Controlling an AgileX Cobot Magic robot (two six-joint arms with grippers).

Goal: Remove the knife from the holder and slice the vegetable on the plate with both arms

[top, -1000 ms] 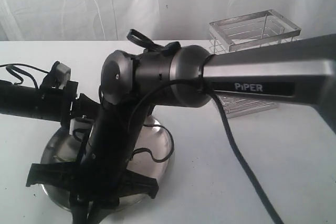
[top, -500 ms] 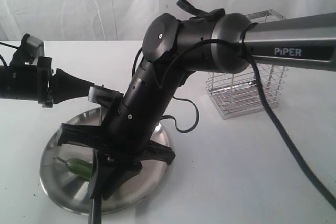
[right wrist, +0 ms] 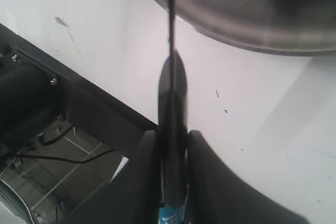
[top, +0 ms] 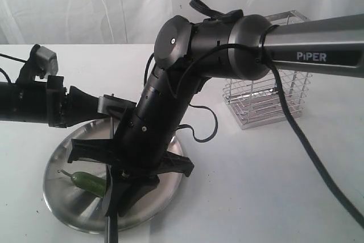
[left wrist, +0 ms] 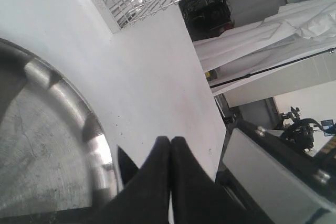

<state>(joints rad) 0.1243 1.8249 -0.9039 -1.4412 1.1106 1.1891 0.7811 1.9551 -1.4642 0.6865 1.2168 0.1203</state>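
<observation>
Currently the slicing step is in hand: the knife (right wrist: 172,93) is already out of the holder (top: 267,92) and is carried over the plate (top: 60,206).

The right gripper (right wrist: 172,140) is partly closed and clamped on the black handle. The blade is seen edge-on, running out past the plate rim in the right wrist view. In the exterior view it is pointed up, just beside the blunt end of the vegetable (top: 88,181). Contact between blade and vegetable cannot be confirmed from these views.

The left gripper (left wrist: 170,148) is fully clenched, fingers pressed together, nothing held. It is raised over the surface (left wrist: 157,77), just beside the plate rim, apart from the vegetable.

The vegetable is lying on the plate's left half, stem pointed away from the blade, unpinned and, by its look, uncut.

Next move, as judged:
- the left gripper has to be brought onto the vegetable to steady it, since a glossy rounded pepper is likely to roll or skid on polished steel;
- the blade has to be set across the pepper, not along it, then pressed down.
</observation>
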